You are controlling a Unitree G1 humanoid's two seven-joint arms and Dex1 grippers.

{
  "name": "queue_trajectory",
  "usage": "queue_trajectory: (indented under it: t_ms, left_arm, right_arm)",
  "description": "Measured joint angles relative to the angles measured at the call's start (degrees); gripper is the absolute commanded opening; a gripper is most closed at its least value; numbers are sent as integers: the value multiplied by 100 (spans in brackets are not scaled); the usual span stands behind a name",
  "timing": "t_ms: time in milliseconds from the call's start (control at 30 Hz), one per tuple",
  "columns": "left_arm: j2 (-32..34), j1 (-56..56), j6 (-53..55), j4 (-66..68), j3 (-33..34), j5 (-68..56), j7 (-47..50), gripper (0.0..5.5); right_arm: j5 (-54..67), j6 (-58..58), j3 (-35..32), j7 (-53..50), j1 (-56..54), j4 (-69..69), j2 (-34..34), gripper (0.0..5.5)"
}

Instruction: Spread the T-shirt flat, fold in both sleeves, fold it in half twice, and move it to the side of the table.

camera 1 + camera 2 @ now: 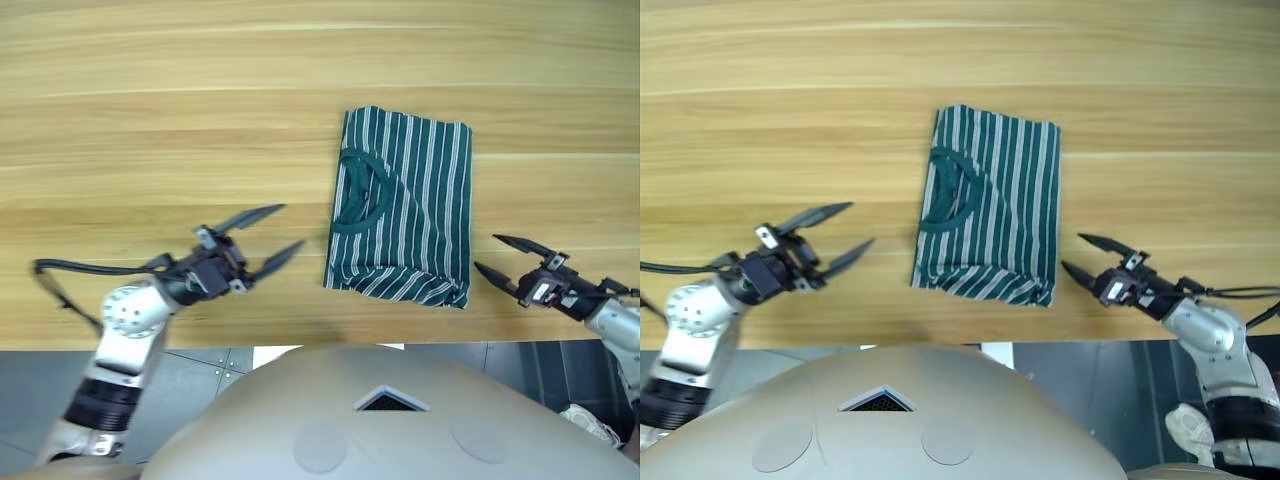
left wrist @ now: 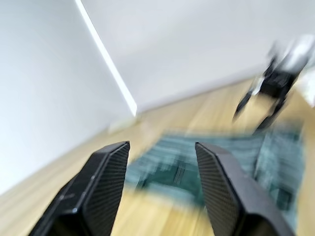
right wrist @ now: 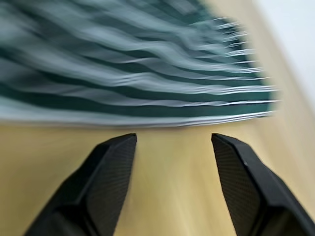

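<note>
A dark green T-shirt with white stripes (image 1: 403, 205) lies folded into a compact rectangle on the wooden table (image 1: 150, 120), its collar showing on the left half. My left gripper (image 1: 282, 229) hovers open just left of the shirt's near corner, holding nothing. My right gripper (image 1: 484, 254) stands open a little right of the shirt's near right corner, also holding nothing. The left wrist view looks between the open fingers (image 2: 101, 187) toward the shirt (image 2: 197, 162). In the right wrist view the striped cloth (image 3: 128, 73) lies just beyond the open fingers (image 3: 110, 177).
The table's near edge (image 1: 200, 345) runs just below both grippers, with grey floor beyond it. Bare wood extends widely to the left and behind the shirt. A black cable (image 1: 90, 268) trails from the left arm.
</note>
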Motion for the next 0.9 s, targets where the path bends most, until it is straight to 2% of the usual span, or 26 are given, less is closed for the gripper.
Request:
queue_trajectory:
  t_ms: [100, 167, 267, 433, 533, 700, 900]
  left_arm:
    - [452, -6, 44, 1118, 278, 844, -160, 247]
    - [541, -408, -83, 1811, 62, 1595, -215, 247]
    - [522, -1211, -491, 2122, -472, 2133, -420, 247]
    - [69, -1767, -825, 1940, -1692, 2009, -1145, 247]
    - [-227, -2119, -911, 2071, -2194, 1933, -1400, 247]
    - [-561, -2477, -1127, 2451, -2630, 1831, -1500, 247]
    - [-739, -2765, -1369, 2842, -2762, 1766, -1491, 247]
  right_arm:
    - [-392, -12, -90, -177, 580, -647, -26, 283]
    - [-519, 34, -73, -192, 750, -947, -32, 283]
    - [-635, 156, -58, -196, 806, -1172, -42, 283]
    - [-652, 244, 43, -197, 879, -1351, -46, 283]
    - [-649, 248, 87, -204, 847, -1349, -52, 283]
    - [-650, 253, 118, -206, 822, -1344, -98, 283]
    - [-651, 253, 153, -216, 798, -1330, -101, 283]
